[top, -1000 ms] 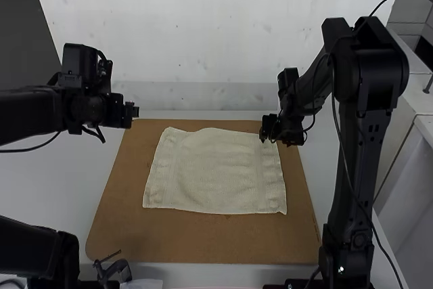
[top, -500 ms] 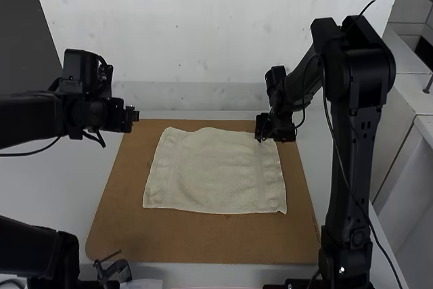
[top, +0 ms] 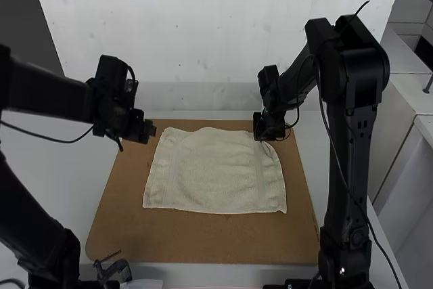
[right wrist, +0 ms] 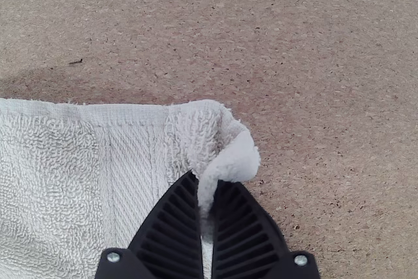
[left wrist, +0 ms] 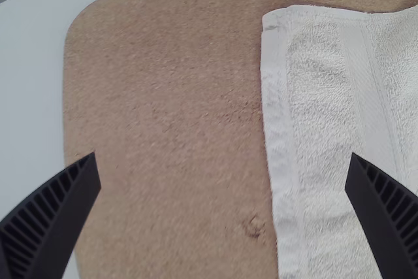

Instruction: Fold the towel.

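Towel (top: 215,170) looking soft, light (probably sagging once lifted); right jaws pinching its far-right corner (right wrist: 230,160); left jaws hanging spread near far-left corner (top: 170,132), likely matching hold.

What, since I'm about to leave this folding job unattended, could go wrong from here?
The right gripper pinches only a small, crumpled bit of the towel's far right corner, so it might slip out once lifted.

The left gripper is open above the towel's left side and holds nothing; if the right one pulls alone, the towel could skew or drag across the brown board.
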Available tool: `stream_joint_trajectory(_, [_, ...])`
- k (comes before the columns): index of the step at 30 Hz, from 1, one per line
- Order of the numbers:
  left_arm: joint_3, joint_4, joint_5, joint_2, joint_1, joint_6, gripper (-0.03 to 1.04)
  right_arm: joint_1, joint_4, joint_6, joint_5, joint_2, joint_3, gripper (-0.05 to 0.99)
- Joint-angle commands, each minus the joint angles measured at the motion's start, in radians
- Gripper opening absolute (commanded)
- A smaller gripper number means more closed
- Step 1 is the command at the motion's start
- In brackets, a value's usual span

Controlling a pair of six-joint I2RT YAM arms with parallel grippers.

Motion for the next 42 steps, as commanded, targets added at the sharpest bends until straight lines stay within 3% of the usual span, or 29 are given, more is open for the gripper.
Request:
stream_joint_trajectory(1, [0.147, -0.005, -0.022, 0.141, -0.03, -0.019, 0.96, -0.028, -0.017, 0.01, 0.071, 0.069, -0.01, 0.02])
stream_joint_trajectory(10, [0.343, -0.023, -0.028, 0.361, -0.044, -0.012, 0.95, -0.032, -0.003, 0.007, 0.071, 0.1, -0.007, 0.02])
stream_joint_trajectory(22, [0.504, -0.044, -0.017, 0.608, -0.083, -0.016, 0.9, -0.032, 0.0, 0.002, 0.072, 0.111, -0.014, 0.02])
stream_joint_trajectory(25, [0.56, -0.114, -0.004, 0.678, -0.084, -0.016, 0.89, -0.034, 0.002, 0.0, 0.072, 0.112, -0.016, 0.02])
stream_joint_trajectory(27, [0.607, -0.198, 0.015, 0.723, -0.083, -0.047, 0.79, -0.036, 0.005, 0.002, 0.078, 0.111, -0.021, 0.02])
stream_joint_trajectory(28, [0.624, -0.224, 0.03, 0.744, -0.08, -0.059, 0.68, -0.036, 0.006, 0.002, 0.084, 0.111, -0.022, 0.02])
stream_joint_trajectory(31, [0.649, -0.255, 0.033, 0.778, -0.075, -0.084, 0.09, -0.037, 0.006, 0.0, 0.089, 0.109, -0.024, 0.02])
stream_joint_trajectory(32, [0.649, -0.255, 0.035, 0.778, -0.075, -0.084, 0.0, -0.037, 0.008, 0.0, 0.091, 0.109, -0.024, 0.02])
stream_joint_trajectory(36, [0.645, -0.276, 0.078, 0.764, -0.072, -0.091, 0.01, -0.043, 0.012, 0.0, 0.089, 0.107, -0.024, 0.02])
stream_joint_trajectory(42, [0.642, -0.295, 0.079, 0.68, -0.07, -0.101, 0.01, -0.051, 0.055, 0.002, 0.092, 0.046, -0.019, 0.02])
